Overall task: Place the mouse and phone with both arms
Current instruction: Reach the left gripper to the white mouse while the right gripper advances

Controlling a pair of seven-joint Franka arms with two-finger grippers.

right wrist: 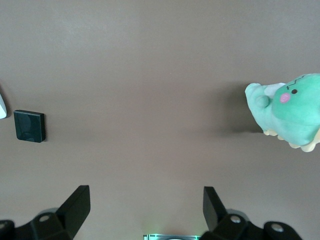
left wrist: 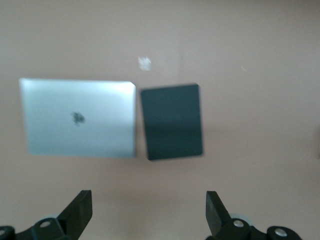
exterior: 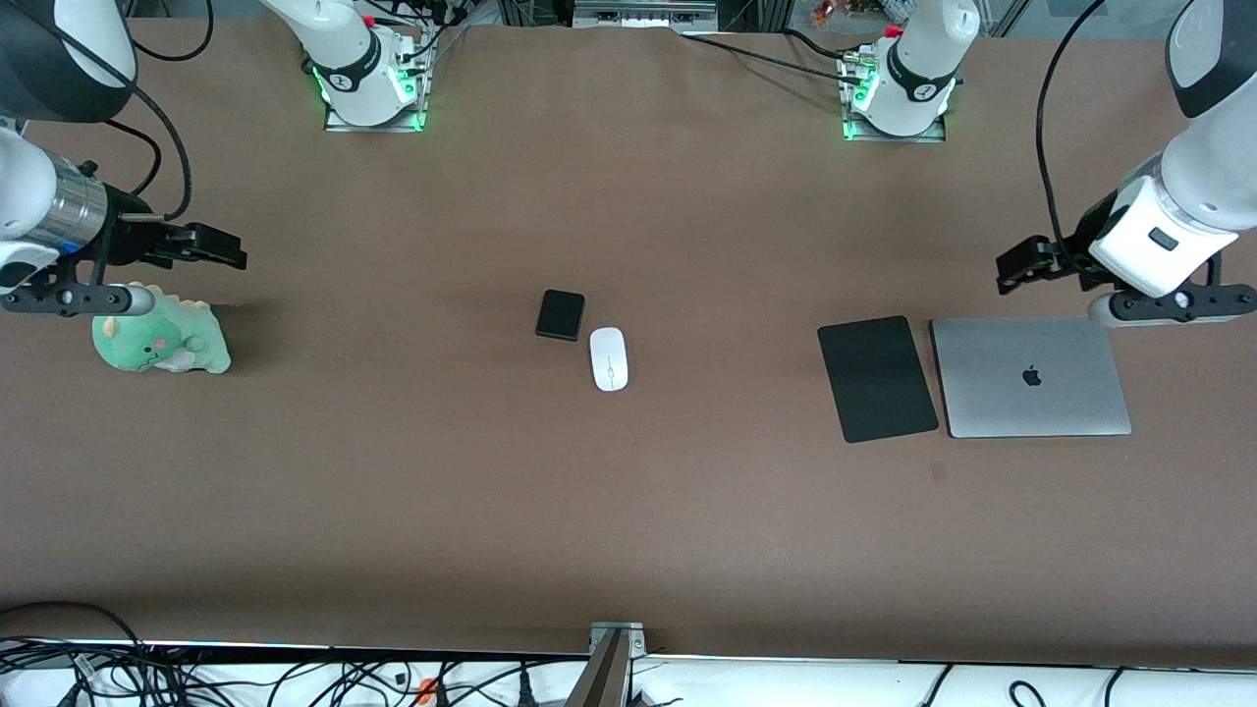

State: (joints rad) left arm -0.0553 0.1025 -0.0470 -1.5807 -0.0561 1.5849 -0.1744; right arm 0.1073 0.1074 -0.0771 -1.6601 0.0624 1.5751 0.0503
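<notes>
The white mouse (exterior: 609,358) lies at the table's middle. The small black phone (exterior: 561,315) lies beside it, slightly farther from the front camera, toward the right arm's end; it also shows in the right wrist view (right wrist: 29,126), with the mouse's edge (right wrist: 2,107) just in view. My right gripper (exterior: 211,247) is open and empty, up over the table by the right arm's end, above a green plush toy (exterior: 162,341). My left gripper (exterior: 1026,265) is open and empty, over the table next to the laptop (exterior: 1029,377). Its fingers (left wrist: 80,207) stand wide apart.
A flat black mouse pad (exterior: 876,378) lies beside the closed silver laptop at the left arm's end; both show in the left wrist view, the pad (left wrist: 172,121) and the laptop (left wrist: 80,118). The plush toy (right wrist: 292,110) shows in the right wrist view. Cables run along the table's front edge.
</notes>
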